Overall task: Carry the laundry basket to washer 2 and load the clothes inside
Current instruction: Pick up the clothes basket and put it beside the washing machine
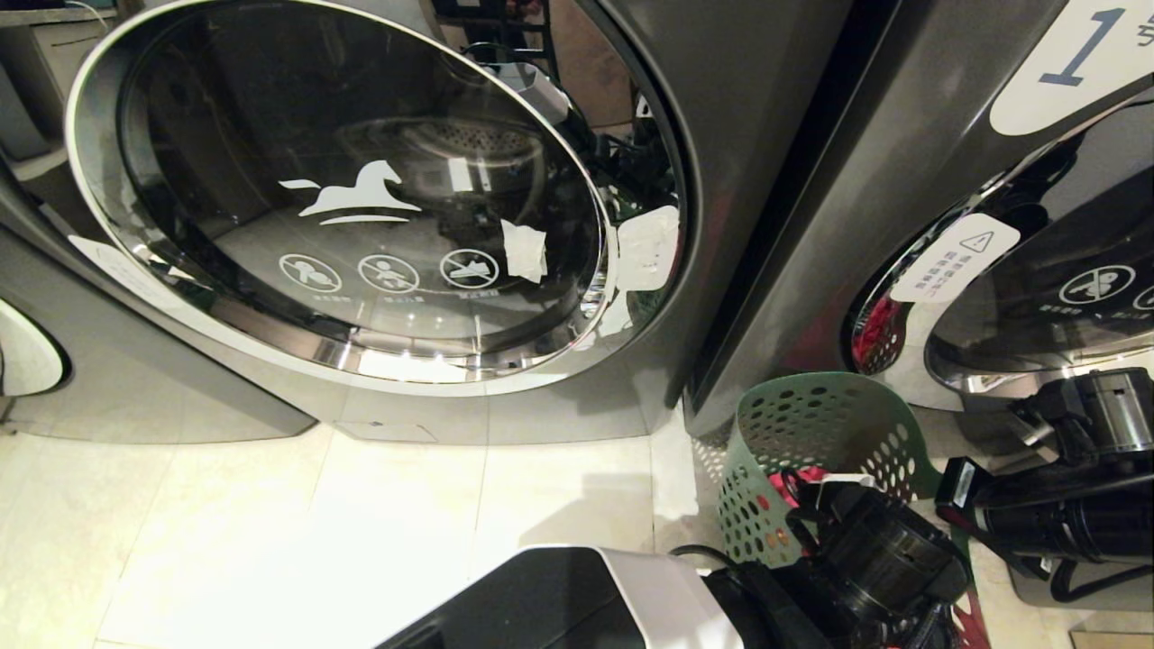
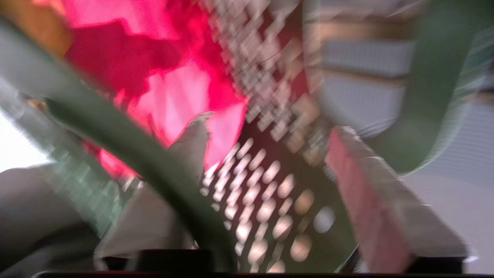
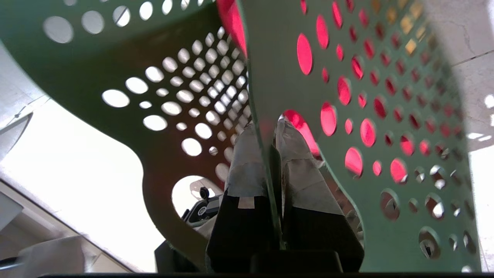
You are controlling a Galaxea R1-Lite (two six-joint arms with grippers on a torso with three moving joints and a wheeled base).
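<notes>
Right gripper [image 3: 270, 143] was clamped on your laundry basket [image 1: 816, 424] wall; basket sat on the floor between both washers. Left gripper's [image 2: 266, 154] jaws stood apart over the pink garment [image 2: 162, 69].

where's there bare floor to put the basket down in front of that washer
Free: the pale tiled floor below the big round door, running to the robot's black-and-white arm. Crowded: the right corner, where the green basket, pinched by the right gripper, and both arms sit against the washer marked 1.
</notes>
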